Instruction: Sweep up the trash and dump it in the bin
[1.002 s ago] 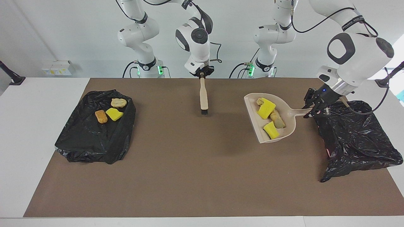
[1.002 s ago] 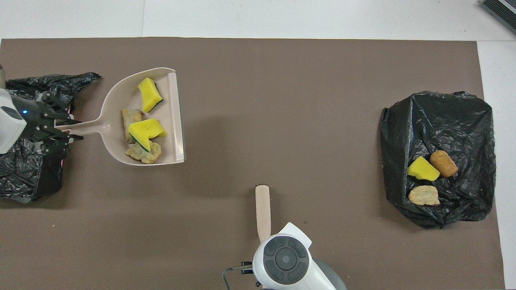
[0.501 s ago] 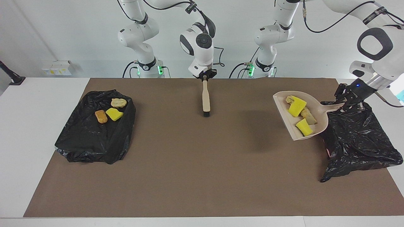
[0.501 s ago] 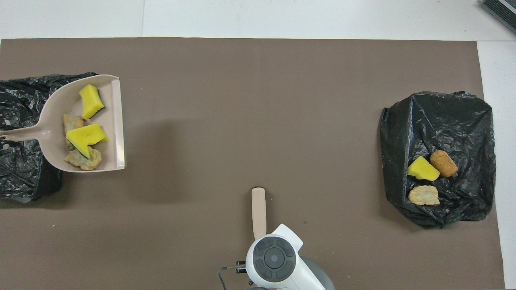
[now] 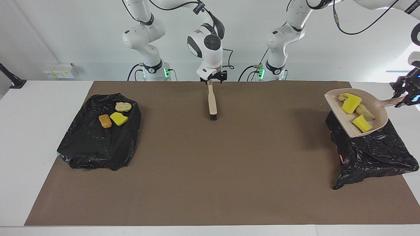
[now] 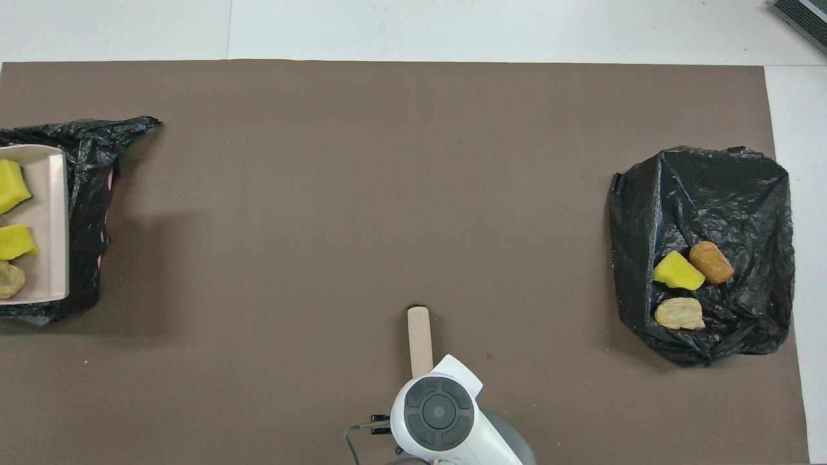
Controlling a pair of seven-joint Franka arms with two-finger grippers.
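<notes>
My left gripper (image 5: 404, 97) is shut on the handle of the beige dustpan (image 5: 377, 113), which it holds tilted in the air over the black bin bag (image 5: 374, 150) at the left arm's end of the table. In the pan lie trash scraps: two yellow sponge chunks (image 5: 351, 103) (image 5: 361, 124) and tan lumps (image 5: 365, 112). Only the pan's mouth (image 6: 48, 219) shows in the overhead view. The beige brush (image 5: 212, 100) lies on the mat near the robots. My right gripper (image 5: 214, 78) stands open at its handle end.
A second black bag (image 5: 98, 137) lies at the right arm's end. On it sit a yellow sponge chunk (image 6: 677, 271), an orange-brown lump (image 6: 711, 261) and a tan lump (image 6: 678, 313). A brown mat (image 5: 210, 170) covers the table.
The left arm has lifted the loaded dustpan and carried it sideways until it hangs over the bin bag. The right gripper has opened off the brush handle.
</notes>
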